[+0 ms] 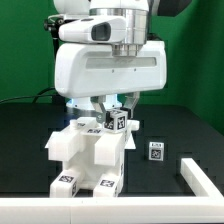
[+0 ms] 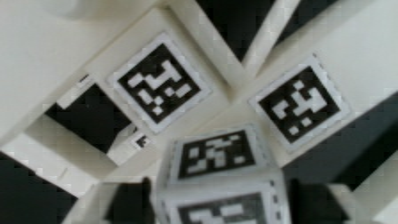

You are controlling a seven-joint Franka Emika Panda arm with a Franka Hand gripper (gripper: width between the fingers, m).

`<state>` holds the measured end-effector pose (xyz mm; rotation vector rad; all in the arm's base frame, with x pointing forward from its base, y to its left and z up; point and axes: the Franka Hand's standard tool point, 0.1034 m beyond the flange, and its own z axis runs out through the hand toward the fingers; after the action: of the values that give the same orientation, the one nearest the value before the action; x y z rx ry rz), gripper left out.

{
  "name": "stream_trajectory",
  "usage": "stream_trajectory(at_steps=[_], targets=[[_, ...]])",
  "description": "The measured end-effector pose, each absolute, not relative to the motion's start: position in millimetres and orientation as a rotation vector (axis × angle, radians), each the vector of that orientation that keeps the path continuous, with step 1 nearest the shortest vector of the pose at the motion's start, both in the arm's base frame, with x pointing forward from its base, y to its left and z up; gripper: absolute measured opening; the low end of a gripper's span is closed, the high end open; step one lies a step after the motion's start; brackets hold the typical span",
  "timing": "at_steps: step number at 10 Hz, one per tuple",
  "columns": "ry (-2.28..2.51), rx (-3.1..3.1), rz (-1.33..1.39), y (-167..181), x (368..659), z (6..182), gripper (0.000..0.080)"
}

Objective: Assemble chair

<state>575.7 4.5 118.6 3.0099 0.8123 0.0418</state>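
White L-shaped border rail lies on black matte tabletop; green backdrop wall stands behind the table

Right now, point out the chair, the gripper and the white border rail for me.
chair [image 1: 88, 150]: exterior view, on its upper white block.
gripper [image 1: 114, 110]: exterior view, between its fingertips, above the chair.
border rail [image 1: 200, 178]: exterior view, on its top face, at that view's right.

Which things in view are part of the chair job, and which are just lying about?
Job:
chunky white plastic chair assembly with square tags
small white tagged block at the tool
small white tagged piece lying apart, probably a loose part

Lying about:
white L-shaped border rail
black table
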Motion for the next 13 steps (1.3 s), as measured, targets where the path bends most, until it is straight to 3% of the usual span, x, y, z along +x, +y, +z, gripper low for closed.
stream_trajectory(at_steps=[1,3,9,12,13], targets=[[0.673,3.046,0.043,4.5,575.7,118.5,0.0282],[0.430,3.090,0.058,4.4,577.0,119.2,0.0282],[-0.949,3.050,0.131,7.8,579.7,117.7,0.0284],[-1.233,2.985,0.104,11.3,580.4,118.5,0.0284],[-1.194,3.000,0.106,11.3,580.4,118.4,0.0382]])
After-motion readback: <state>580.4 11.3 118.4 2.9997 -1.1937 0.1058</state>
